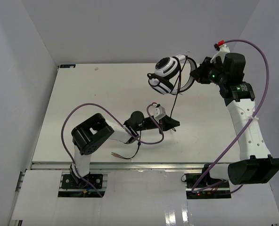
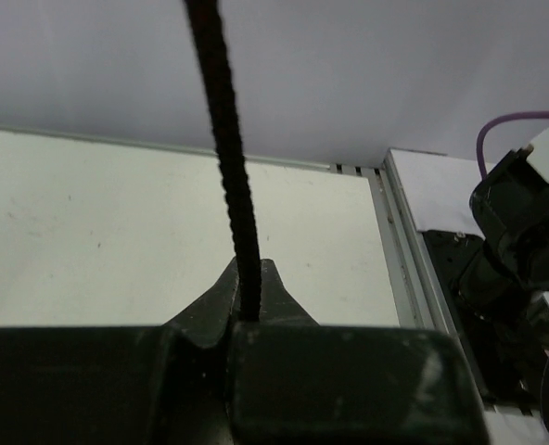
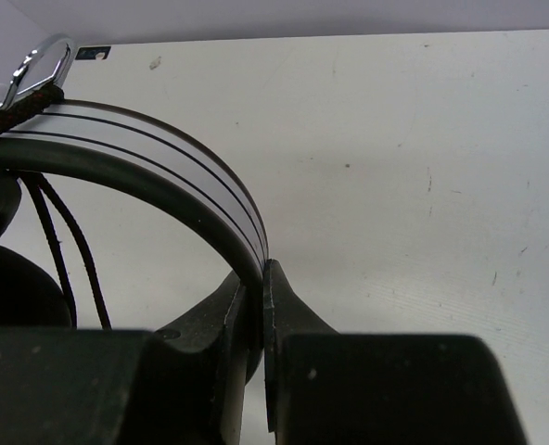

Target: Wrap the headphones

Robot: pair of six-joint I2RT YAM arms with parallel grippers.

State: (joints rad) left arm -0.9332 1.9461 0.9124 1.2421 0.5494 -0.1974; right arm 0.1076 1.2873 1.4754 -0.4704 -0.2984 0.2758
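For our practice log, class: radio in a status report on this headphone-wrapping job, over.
Left tool shut on cable. Right tool shut on headband, headphones off the table. Purple arm cable loops beside left tool.

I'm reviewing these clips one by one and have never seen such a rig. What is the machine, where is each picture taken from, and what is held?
Two robot arms stand at the near edge of a white table. One picture looks down from above and behind them; the other two come from cameras on their wrists. The right gripper is shut on the band of the headphones. The left gripper is shut on their thin black cable, whose plug end lies on the table.
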